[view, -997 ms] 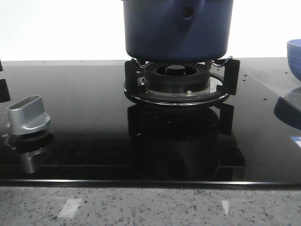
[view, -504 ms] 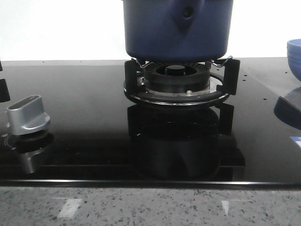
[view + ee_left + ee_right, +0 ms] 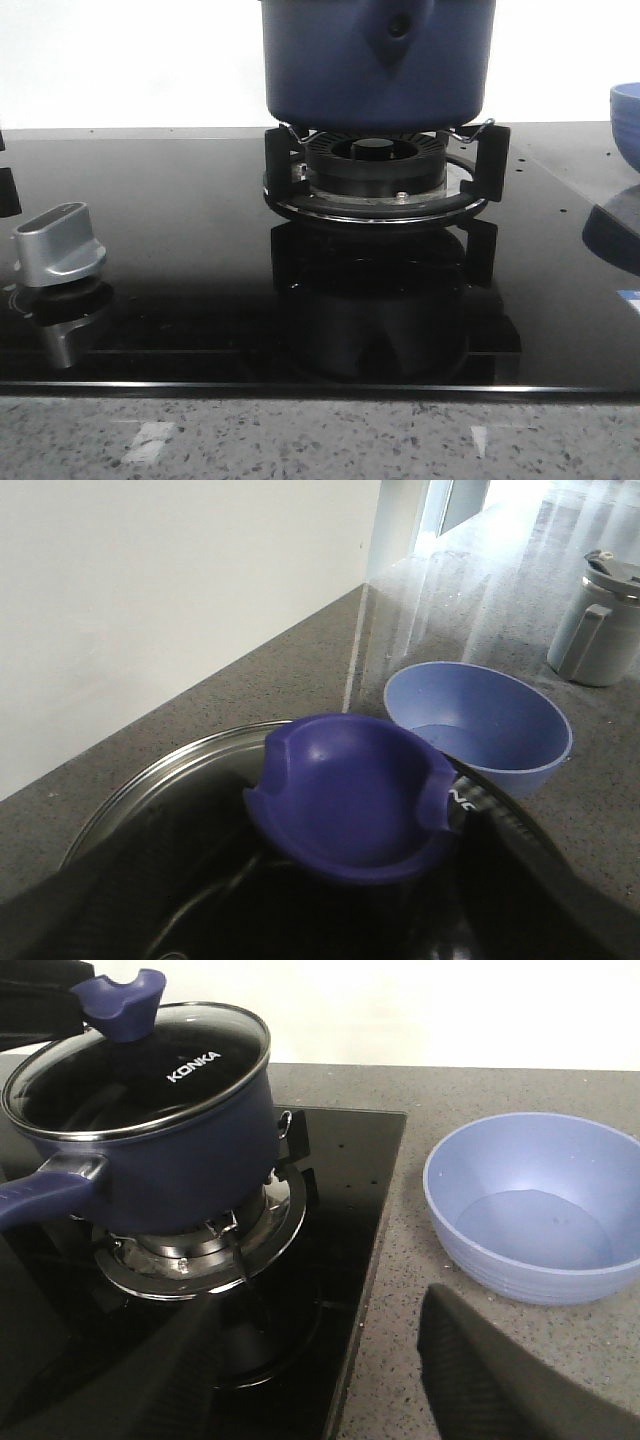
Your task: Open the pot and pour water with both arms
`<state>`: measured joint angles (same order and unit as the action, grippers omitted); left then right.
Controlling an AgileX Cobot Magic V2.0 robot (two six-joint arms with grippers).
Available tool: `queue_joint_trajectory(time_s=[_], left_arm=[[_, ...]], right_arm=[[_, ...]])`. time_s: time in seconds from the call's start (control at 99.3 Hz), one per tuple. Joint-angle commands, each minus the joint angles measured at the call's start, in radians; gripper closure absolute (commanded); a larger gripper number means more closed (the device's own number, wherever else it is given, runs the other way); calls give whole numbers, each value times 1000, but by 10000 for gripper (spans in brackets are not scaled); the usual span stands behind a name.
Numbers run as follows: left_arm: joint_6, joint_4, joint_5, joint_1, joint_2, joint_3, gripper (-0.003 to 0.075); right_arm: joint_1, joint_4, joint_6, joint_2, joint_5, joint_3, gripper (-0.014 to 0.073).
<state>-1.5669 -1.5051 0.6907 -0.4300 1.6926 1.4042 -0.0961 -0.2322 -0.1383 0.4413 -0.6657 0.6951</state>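
Resting lidded on the black glass hob (image 3: 180,200), the pot (image 3: 375,60); pincer states unclear.

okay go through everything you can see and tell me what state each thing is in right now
Pot: on the burner, upright.
Lid: on the pot, closed.
Lid knob: between the left gripper's fingers; grip unclear.
Bowl: upright on the counter, looks empty.
Stove knob: setting unreadable.
Right gripper: open, holding nothing.

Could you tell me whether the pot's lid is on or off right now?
On. The right wrist view shows the glass lid seated flat on the pot, its steel rim meeting the pot's edge all around.
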Motion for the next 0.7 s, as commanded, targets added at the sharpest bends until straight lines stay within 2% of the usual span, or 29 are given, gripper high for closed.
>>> queue_joint_trajectory(time_s=[0.0,0.191,0.433,0.695], left_arm=[[-2,-63,29,-2,-34,43,202],[-2,-81,82,-2,-10,54,202],[-4,-99,78,-6,25,74,206],[-72,-122,72,-15,25,74,206]], right_arm=[[-1,3,-5,16,74,36,199],[-1,3,-5,16,73,36,199],[-1,3,-5,16,70,36,199],[-1,3,-5,16,69,36,199]])
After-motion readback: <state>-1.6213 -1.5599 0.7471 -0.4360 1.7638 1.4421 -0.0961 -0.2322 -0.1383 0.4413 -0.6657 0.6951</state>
